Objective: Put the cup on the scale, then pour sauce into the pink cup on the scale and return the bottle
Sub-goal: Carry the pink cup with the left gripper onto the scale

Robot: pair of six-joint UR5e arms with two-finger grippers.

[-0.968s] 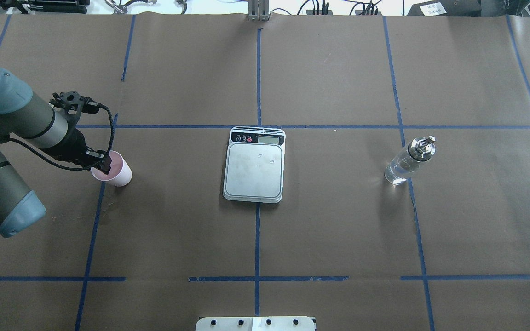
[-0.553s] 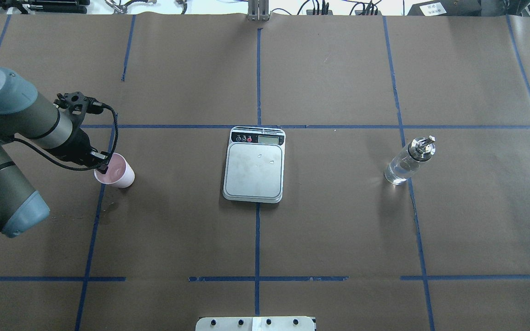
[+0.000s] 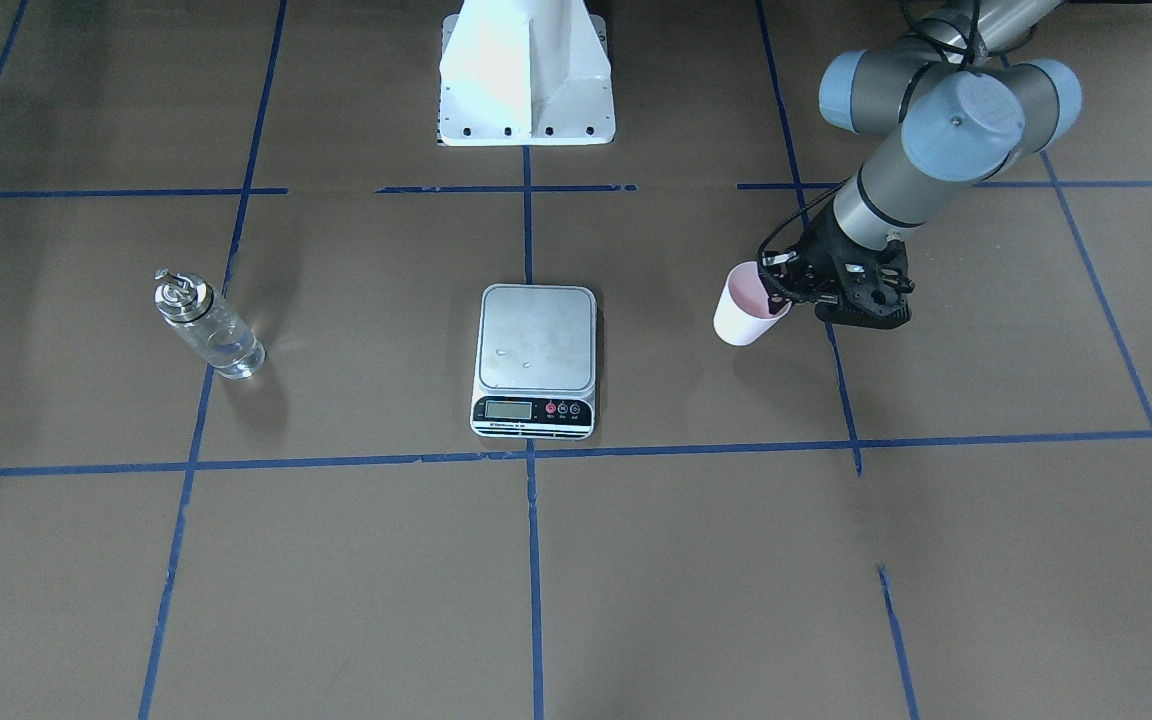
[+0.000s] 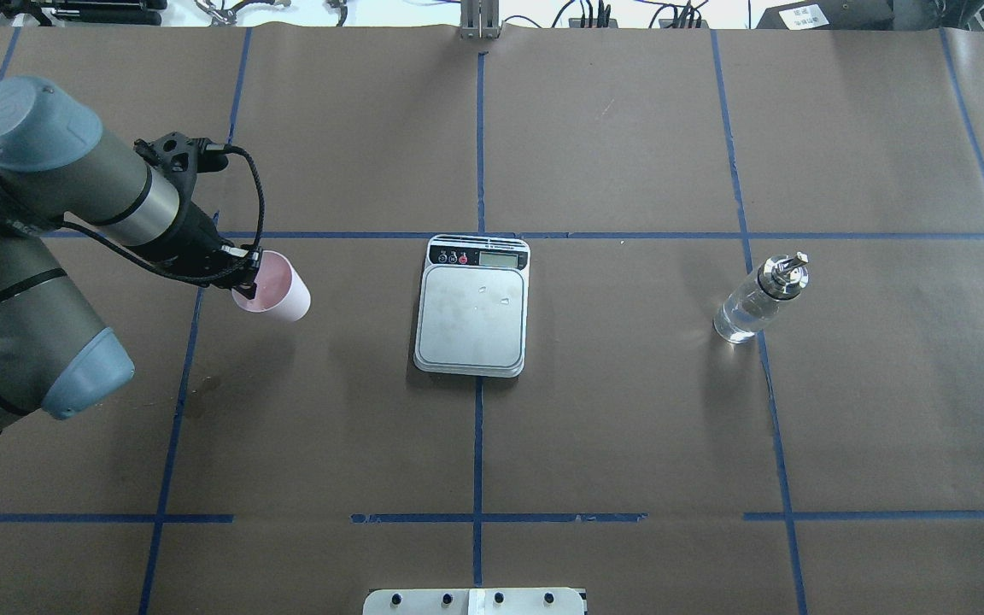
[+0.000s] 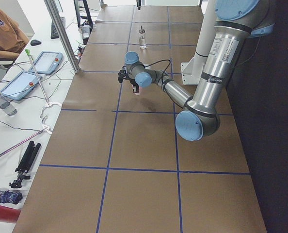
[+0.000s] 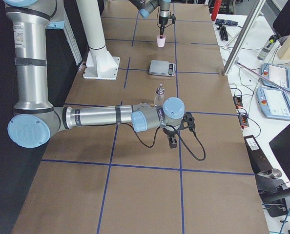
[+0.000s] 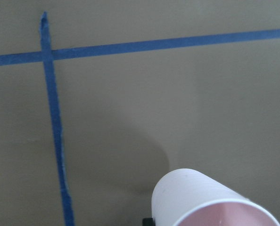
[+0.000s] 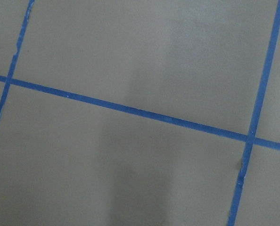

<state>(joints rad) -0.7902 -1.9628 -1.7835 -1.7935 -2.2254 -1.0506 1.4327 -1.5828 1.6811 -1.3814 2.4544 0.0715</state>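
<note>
One cup [image 4: 277,296], one scale [image 4: 472,325], one bottle [image 4: 751,306]

On the desk [image 4: 629,427] I count three loose things: one cup [image 4: 274,295], one scale [image 4: 472,316] and one bottle [image 4: 748,307]. The scale has one display [image 3: 508,408] and three small round buttons [image 3: 563,408] on its front strip. The bottle has one metal spout cap [image 4: 784,275].

There are two robot arms: the left arm [image 4: 73,196] and the right arm [image 6: 96,117]. One white base [image 3: 526,70] stands at the desk's edge on the robot's side.

Beyond the desk's opposite edge, on a white side table [image 6: 255,122], I count two control panels with screens [image 6: 277,75]. One person [image 5: 3,36] sits there, only partly in view.
</note>
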